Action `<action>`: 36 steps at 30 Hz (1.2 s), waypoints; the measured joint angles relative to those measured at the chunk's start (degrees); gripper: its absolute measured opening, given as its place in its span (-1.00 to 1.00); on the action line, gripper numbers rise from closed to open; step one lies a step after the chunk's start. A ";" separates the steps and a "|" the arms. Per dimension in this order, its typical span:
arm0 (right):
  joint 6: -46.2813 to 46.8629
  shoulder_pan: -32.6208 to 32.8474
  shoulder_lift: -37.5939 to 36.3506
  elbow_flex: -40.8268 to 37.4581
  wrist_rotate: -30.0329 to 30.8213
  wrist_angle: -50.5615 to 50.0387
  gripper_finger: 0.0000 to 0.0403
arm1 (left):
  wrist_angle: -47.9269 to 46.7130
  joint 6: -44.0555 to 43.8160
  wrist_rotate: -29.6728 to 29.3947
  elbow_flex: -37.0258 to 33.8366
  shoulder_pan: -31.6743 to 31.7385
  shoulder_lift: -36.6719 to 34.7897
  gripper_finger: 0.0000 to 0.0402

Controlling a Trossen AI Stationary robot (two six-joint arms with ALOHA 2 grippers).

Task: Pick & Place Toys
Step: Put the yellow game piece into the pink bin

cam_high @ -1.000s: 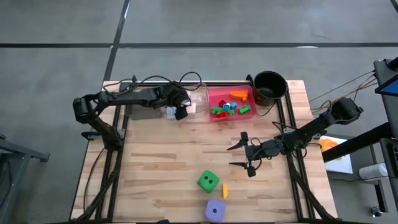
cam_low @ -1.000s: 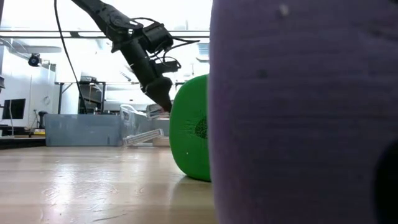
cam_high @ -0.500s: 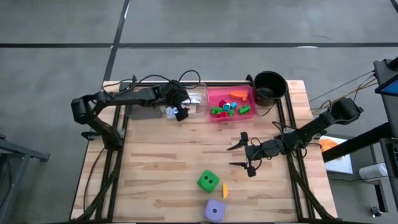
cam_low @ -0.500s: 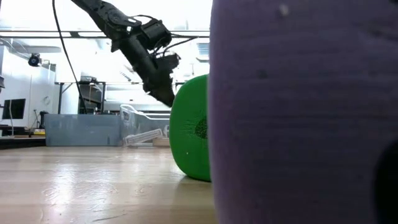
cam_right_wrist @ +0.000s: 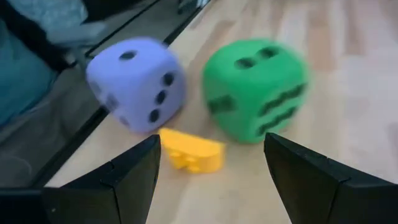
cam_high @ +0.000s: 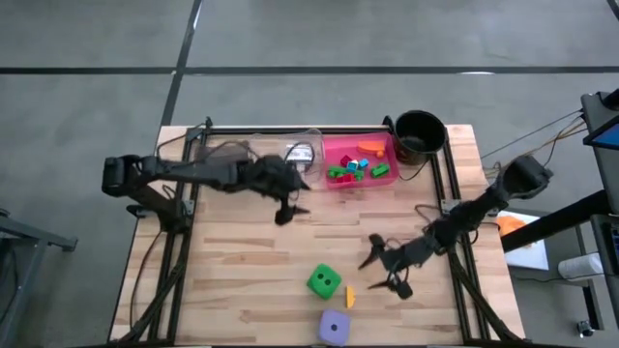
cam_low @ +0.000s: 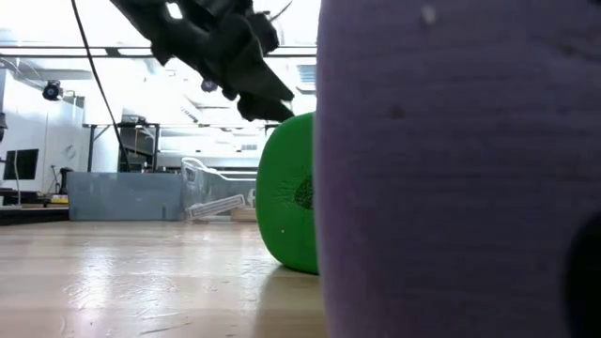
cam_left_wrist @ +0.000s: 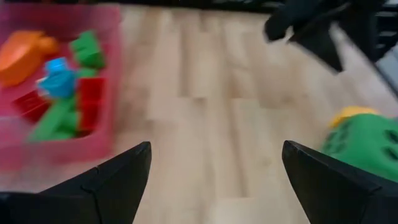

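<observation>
Right gripper (cam_high: 385,268), fingers apart and empty, hangs just right of the green die (cam_high: 324,281), probably nearer it than the left gripper (cam_high: 290,209), also spread, farther back.

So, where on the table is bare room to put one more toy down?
The wood on the left side of the table is bare, left of the green die. The strip between the pink tray and the dice is also bare. It is crowded near the front: green die, yellow brick, purple die, and the right gripper close by.
</observation>
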 joint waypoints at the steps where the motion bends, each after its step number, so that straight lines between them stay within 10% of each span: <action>1: 0.53 1.14 2.18 1.23 0.22 0.05 0.42 | 1.61 -0.81 -0.76 -0.97 -1.65 -0.39 0.80; 19: -4.11 5.14 23.15 31.04 4.64 -33.89 0.42 | 12.71 -7.79 -14.38 -9.94 -15.52 -1.85 0.80; 36: -4.82 5.89 18.91 32.19 11.62 -39.25 0.42 | 18.17 -10.16 -15.40 -12.18 -20.41 -1.85 0.80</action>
